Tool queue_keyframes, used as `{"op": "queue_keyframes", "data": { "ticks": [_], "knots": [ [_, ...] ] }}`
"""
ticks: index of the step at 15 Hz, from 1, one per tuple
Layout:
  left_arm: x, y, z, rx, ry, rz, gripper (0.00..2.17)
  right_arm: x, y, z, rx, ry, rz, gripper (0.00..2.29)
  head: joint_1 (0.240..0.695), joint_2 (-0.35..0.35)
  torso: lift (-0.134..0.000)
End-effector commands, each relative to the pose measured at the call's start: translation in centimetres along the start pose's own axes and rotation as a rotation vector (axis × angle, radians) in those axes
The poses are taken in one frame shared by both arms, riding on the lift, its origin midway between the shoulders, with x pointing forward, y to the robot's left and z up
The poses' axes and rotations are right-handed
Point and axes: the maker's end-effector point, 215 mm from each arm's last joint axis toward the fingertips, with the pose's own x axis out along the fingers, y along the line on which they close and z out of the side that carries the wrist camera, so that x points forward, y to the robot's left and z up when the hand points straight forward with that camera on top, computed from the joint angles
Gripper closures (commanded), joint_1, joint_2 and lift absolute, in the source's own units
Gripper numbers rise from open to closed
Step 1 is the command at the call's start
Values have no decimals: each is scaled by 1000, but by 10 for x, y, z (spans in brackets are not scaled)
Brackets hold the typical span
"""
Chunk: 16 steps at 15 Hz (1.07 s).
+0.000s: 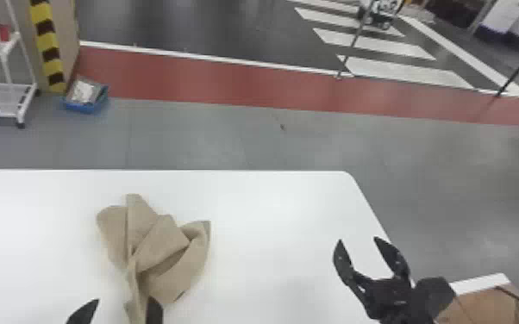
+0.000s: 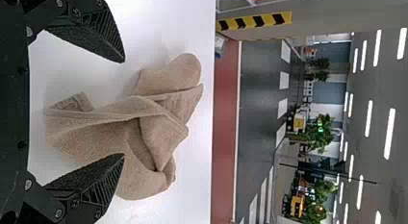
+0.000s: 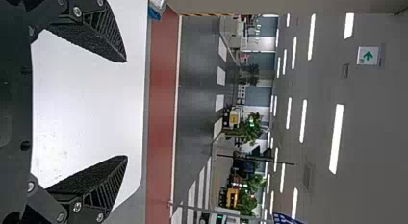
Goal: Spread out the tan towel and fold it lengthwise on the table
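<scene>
In the head view, taking the centre of this view as our clock, we find the tan towel (image 1: 159, 254) toward seven to eight o'clock, lying on the white table (image 1: 271, 207). It is crumpled, with several folds which cross one another, and its narrow tail points to between six and seven o'clock. The left gripper (image 1: 123, 301) is at the tail, with its two fingers apart. The right gripper (image 1: 358, 239) is toward four o'clock, near the table's side edge and well apart from the towel; its fingers are also open. At ten o'clock, on the floor, we see a blue tray (image 1: 85, 107) beside a white rack (image 1: 23, 101).

In the left wrist view, the left gripper (image 2: 124, 107) has a wide gap between the fingers. One fingertip overlaps the towel in our sight, but we cannot tell if they touch. The towel shows a turned-up corner near its hem.

In the right wrist view, the right gripper (image 3: 126, 108) has its fingers widely parted, with nothing gripped, and bare table surface appears between them.
</scene>
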Motion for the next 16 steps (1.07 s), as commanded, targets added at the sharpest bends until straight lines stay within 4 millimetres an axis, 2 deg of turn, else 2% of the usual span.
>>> {"op": "queue_keyframes", "data": {
  "ticks": [1, 3, 6, 9, 11, 14, 16],
  "knots": [
    [14, 3, -15, -21, 35, -1, 215, -7, -9, -2, -1, -1, -16, 184, 695, -350, 0],
    [23, 6, -27, -28, 62, 2, 215, -9, -7, 0, 0, -7, -12, 184, 695, -350, 0],
    [22, -2, -29, -39, 70, -18, 218, -8, -6, 0, 1, -9, -11, 184, 695, -350, 0],
    [22, -13, -34, -45, 86, -55, 383, -5, -4, -1, 5, -9, -8, 184, 695, -350, 0],
    [23, -18, -41, -32, 109, -75, 734, -5, -3, -1, 7, -10, -8, 184, 695, -350, 0],
    [21, -19, -39, -24, 103, -80, 1700, -5, -4, 0, 7, -13, -10, 184, 695, -350, 0],
    [15, -14, -29, -22, 80, -82, 1841, -4, -3, 3, 8, -27, -5, 184, 695, -350, 0]
  ]
}}
